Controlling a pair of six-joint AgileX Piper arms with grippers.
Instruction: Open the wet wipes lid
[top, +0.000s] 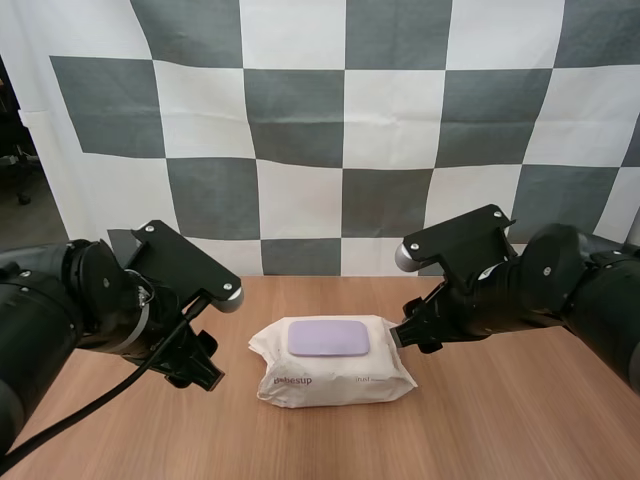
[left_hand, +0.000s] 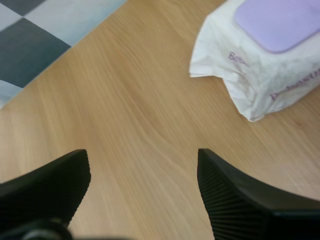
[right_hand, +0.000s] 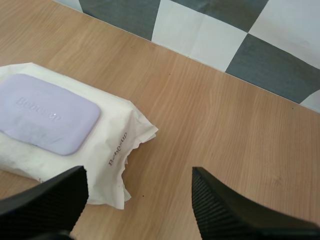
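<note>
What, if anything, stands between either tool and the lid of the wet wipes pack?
Nothing visible. The left tool and the right tool, both open, flank the wet wipes pack over the table, and the purple lid lies shut and uncovered on top.

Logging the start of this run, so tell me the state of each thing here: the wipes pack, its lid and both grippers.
wet wipes pack, lying flat on the table, lid up
lid, shut
left gripper, open, empty, beside the pack
right gripper, open, empty, beside the pack
</note>
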